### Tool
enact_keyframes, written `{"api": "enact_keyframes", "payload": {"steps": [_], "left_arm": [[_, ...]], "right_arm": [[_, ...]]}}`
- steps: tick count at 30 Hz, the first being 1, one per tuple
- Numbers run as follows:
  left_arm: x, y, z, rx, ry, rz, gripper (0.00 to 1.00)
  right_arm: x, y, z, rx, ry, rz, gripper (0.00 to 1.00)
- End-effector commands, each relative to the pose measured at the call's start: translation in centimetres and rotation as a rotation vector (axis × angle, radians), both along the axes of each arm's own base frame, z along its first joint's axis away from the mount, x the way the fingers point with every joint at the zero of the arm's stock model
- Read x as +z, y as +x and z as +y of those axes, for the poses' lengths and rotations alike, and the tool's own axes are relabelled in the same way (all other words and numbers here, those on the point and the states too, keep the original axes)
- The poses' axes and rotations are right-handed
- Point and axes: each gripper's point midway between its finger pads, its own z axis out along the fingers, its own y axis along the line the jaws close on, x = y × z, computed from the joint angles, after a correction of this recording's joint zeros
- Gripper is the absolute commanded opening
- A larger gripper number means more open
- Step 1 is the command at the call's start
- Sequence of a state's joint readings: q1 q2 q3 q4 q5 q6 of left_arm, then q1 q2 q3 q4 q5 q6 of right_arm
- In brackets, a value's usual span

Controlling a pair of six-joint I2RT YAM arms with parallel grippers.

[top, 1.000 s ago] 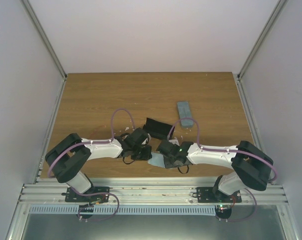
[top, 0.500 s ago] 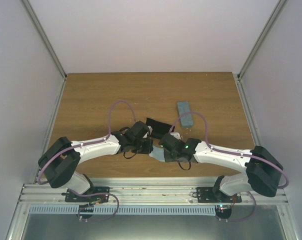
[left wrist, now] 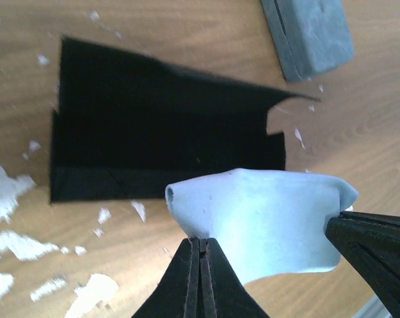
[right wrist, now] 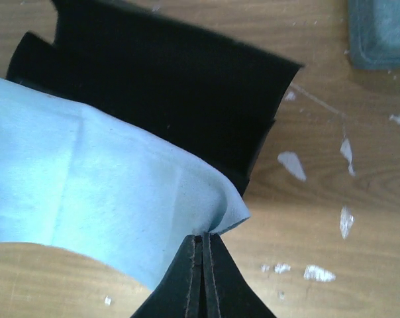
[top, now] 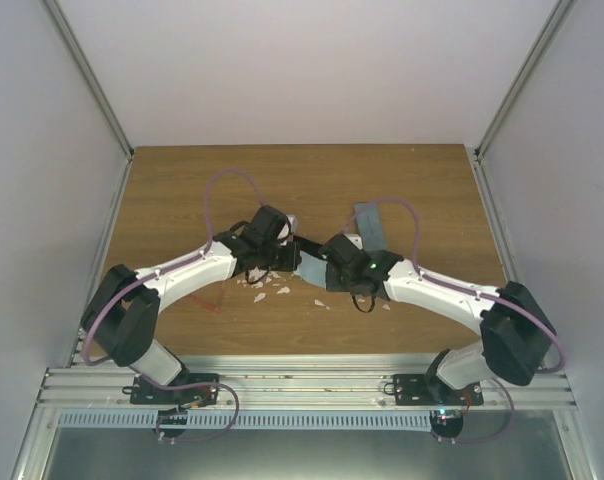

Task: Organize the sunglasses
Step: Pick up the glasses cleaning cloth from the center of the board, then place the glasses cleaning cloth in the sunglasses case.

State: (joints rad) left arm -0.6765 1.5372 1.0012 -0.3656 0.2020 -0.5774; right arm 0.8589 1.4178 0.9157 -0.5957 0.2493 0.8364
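Observation:
No sunglasses show in any view. Both grippers are shut on a light blue cloth (top: 310, 267), one at each end, and hold it stretched just above the table. My left gripper (left wrist: 200, 240) pinches one corner of the cloth (left wrist: 266, 218). My right gripper (right wrist: 203, 237) pinches the opposite corner of the cloth (right wrist: 87, 185). In the top view the left gripper (top: 288, 262) and the right gripper (top: 322, 268) are close together. A flat black opened case (left wrist: 160, 139) lies on the wood just beyond the cloth; it also shows in the right wrist view (right wrist: 180, 86).
A grey-blue oblong case (top: 370, 222) lies behind the right gripper, also seen in the left wrist view (left wrist: 306, 33) and the right wrist view (right wrist: 382, 33). White scuff flecks (top: 272, 292) mark the wooden table (top: 182, 200). Grey walls enclose three sides.
Both arms have reached away from the near edge toward the table's middle, carrying the cloth between them. The cloth now hangs at the near edge of the black case.

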Motion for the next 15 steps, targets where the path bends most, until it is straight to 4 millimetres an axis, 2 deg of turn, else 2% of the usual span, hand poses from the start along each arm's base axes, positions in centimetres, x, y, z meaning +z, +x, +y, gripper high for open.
{"api": "enact_keyframes", "payload": {"steps": [1, 6, 15], "left_arm": [[-0.1, 2.4, 0.5, -0.044, 0.009, -0.015, 0.0], [-0.4, 4.8, 0.7, -0.07, -0.005, -0.005, 0.0], [-2.6, 6.4, 0.2, -0.103, 0.002, 0.044, 0.0]], "right_arm": [[-0.1, 3.0, 0.1, -0.027, -0.01, -0.037, 0.0], [-1.0, 4.9, 0.5, -0.04, -0.013, -0.02, 0.01], [-1.9, 6.6, 0.5, -0.061, -0.026, -0.005, 0.0]]}}
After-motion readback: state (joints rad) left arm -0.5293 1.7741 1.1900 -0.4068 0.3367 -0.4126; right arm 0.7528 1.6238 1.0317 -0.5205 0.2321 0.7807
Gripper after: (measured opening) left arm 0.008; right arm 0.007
